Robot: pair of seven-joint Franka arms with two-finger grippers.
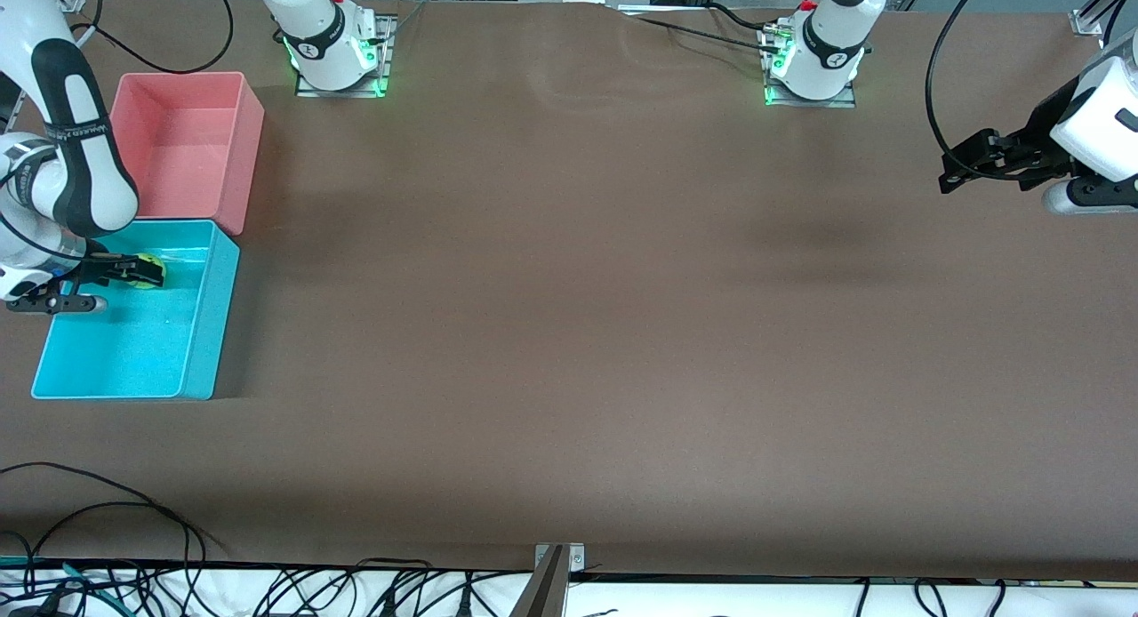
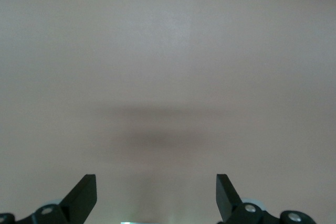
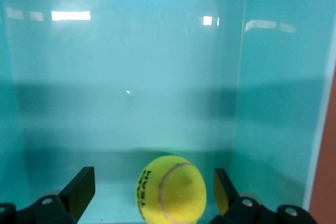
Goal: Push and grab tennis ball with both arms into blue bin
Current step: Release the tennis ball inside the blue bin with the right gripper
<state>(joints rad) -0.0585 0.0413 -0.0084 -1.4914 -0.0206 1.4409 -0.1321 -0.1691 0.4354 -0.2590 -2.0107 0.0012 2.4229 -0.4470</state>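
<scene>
The tennis ball (image 1: 148, 271) is inside the blue bin (image 1: 213, 324), at the end of the bin beside the pink-red tub. My right gripper (image 1: 124, 273) reaches down into the bin with its fingers open on either side of the ball. In the right wrist view the ball (image 3: 170, 188), with dark lettering, lies between the open gripper (image 3: 152, 190). It is close to one finger, with a clear gap to the other, against the bin wall (image 3: 131, 77). My left gripper (image 1: 956, 177) is open and empty above the table at the left arm's end. Its wrist view shows the open gripper (image 2: 156, 192) over bare brown table.
A pink-red tub (image 1: 249, 155) stands against the blue bin, farther from the front camera. Both tubs sit at the right arm's end of the brown table (image 1: 569, 332). Black cables (image 1: 107, 510) lie along the table's front edge.
</scene>
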